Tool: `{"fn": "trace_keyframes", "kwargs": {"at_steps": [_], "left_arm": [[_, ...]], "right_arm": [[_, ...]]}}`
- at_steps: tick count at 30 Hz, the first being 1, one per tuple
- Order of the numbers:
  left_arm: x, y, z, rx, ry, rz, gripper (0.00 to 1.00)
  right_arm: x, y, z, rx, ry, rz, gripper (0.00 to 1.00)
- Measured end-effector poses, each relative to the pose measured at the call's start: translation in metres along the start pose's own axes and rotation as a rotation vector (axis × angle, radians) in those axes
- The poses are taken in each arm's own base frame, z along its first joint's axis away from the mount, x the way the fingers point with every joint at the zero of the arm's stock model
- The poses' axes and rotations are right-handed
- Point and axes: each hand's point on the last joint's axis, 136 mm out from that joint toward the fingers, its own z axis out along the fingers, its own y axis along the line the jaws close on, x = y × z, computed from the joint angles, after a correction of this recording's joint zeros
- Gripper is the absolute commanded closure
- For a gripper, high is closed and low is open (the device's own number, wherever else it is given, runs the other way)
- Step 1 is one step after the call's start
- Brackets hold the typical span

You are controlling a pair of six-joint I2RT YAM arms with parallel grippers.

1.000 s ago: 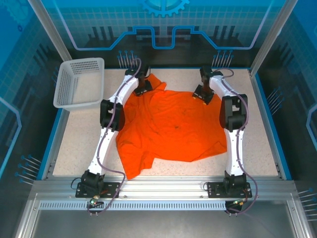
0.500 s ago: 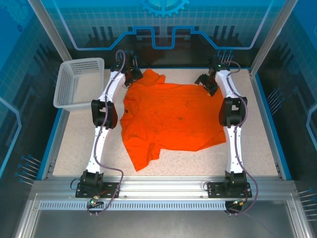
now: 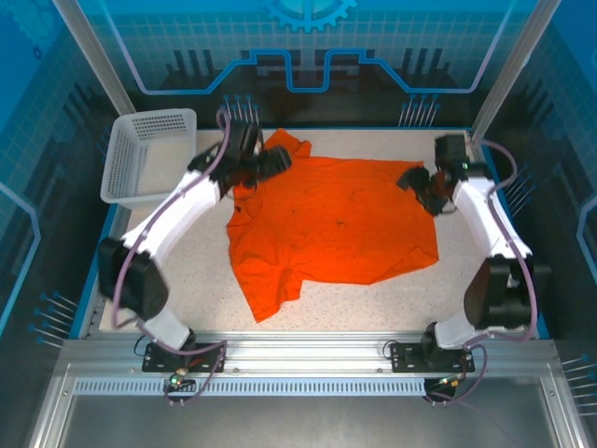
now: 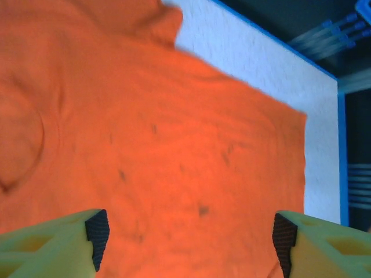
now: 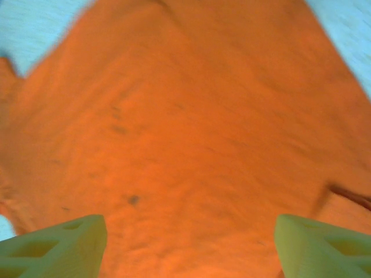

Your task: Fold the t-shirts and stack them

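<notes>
Orange t-shirt (image 3: 326,224) lies spread almost flat on the speckled white table (image 3: 177,243), collar toward the left arm and hem toward the right arm, with one sleeve at the far edge and the other trailing nearer the bases. The left gripper (image 3: 272,161) hovers above the far shoulder, fingers spread wide with nothing between them. The right gripper (image 3: 422,187) hangs over the hem edge, equally spread and empty. The cloth seems laid out smooth so that a first fold, not yet made, can begin. A white perforated basket (image 3: 149,154) sits at the far left corner, apart from the shirt
</notes>
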Motion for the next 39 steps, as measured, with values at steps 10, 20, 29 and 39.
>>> {"fn": "trace_keyframes", "kwargs": {"at_steps": [10, 20, 29, 39], "left_arm": [[0.190, 0.134, -0.031, -0.224, 0.319, 0.024, 0.44], [0.242, 0.167, -0.055, -0.201, 0.437, 0.005, 0.47], [0.276, 0.185, -0.052, -0.208, 0.550, -0.022, 0.47], [0.288, 0.180, -0.045, -0.178, 0.602, -0.024, 0.53]], "right_arm": [[0.089, -0.141, 0.028, 0.196, 0.130, 0.216, 0.36], [0.077, -0.136, 0.034, 0.175, 0.125, 0.197, 0.38], [0.048, -0.113, 0.048, 0.205, 0.121, 0.162, 0.47], [0.035, -0.097, 0.063, 0.270, 0.106, 0.119, 0.54]]}}
